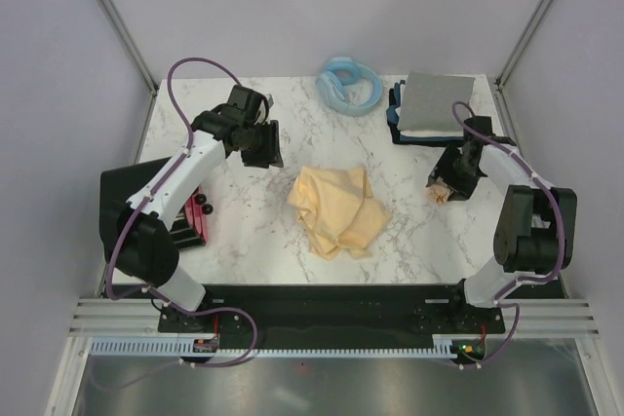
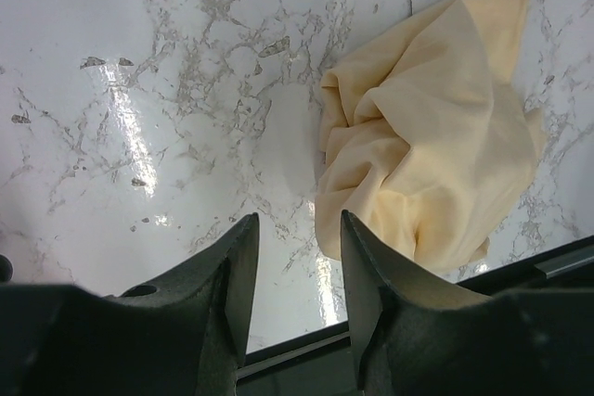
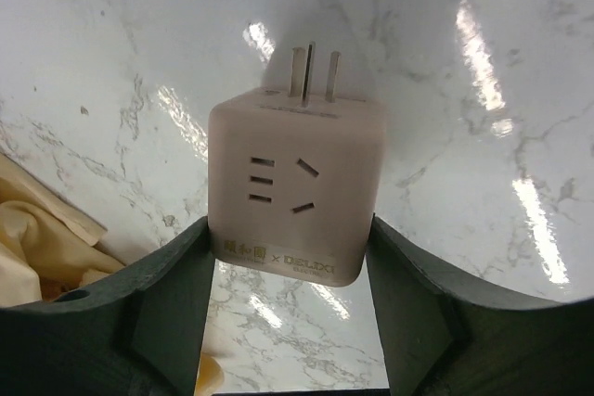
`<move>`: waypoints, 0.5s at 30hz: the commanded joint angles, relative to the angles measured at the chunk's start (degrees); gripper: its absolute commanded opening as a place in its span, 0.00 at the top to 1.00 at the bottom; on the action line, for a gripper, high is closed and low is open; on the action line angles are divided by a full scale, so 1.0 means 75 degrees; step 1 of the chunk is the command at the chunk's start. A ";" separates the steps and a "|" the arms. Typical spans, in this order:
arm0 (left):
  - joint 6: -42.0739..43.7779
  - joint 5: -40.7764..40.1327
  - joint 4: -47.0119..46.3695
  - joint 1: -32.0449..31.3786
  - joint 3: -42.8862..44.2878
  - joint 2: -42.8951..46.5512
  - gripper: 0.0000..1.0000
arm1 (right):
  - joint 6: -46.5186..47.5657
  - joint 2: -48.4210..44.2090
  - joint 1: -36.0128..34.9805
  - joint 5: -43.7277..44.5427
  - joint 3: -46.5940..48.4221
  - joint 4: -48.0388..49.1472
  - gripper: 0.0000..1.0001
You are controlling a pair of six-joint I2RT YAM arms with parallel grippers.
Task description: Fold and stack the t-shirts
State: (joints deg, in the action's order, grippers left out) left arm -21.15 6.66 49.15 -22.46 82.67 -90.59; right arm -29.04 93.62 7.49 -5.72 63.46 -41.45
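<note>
From above, we see a white marble table [image 1: 244, 231] with a pale yellow t-shirt [image 1: 339, 211] lying crumpled and unfolded at its middle. At the far right corner sits a folded pile of t-shirts [image 1: 434, 104], grey on top with darker cloth showing beneath. Just left of that pile, at the far edge, lies a light blue ring [image 1: 349, 85]. A black box [image 1: 190, 216] with a red side rests at the left edge. The left gripper [image 1: 261, 143] hovers left of the yellow shirt and well apart from it. The right gripper [image 1: 441, 190] is to the right of the shirt, with a small pinkish object at its tip.

From the left wrist, we see the left gripper [image 2: 299, 257] with its dark fingers apart and only bare marble between them. The pale yellow t-shirt [image 2: 436, 146] lies in loose folds to the right.

From the right wrist, we see the right gripper [image 3: 290, 234] clamped on a pale pink cube-shaped plug adapter [image 3: 295, 173], one finger against each side. Its metal prongs point away from the camera, and sockets show on the face towards us. A corner of the pale yellow t-shirt [image 3: 37, 229] shows at the lower left.
</note>
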 commanded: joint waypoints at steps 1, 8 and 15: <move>0.0148 0.0296 -0.0131 0.0041 0.0239 -0.0016 0.53 | -0.0452 -0.0062 -0.0563 0.0188 -0.0235 0.0558 1.00; 0.0195 0.0249 -0.0143 0.0041 0.0063 0.0113 0.53 | -0.0757 0.0419 -0.1373 0.0492 -0.0130 0.0558 1.00; 0.0230 0.0226 -0.0131 0.0030 0.0004 0.0183 0.53 | -0.0875 0.0887 -0.1654 0.0796 0.0022 0.0512 0.77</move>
State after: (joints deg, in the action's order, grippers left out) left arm -21.12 7.68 49.17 -22.46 82.65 -90.67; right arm -34.28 96.73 -4.03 -2.63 63.09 -37.93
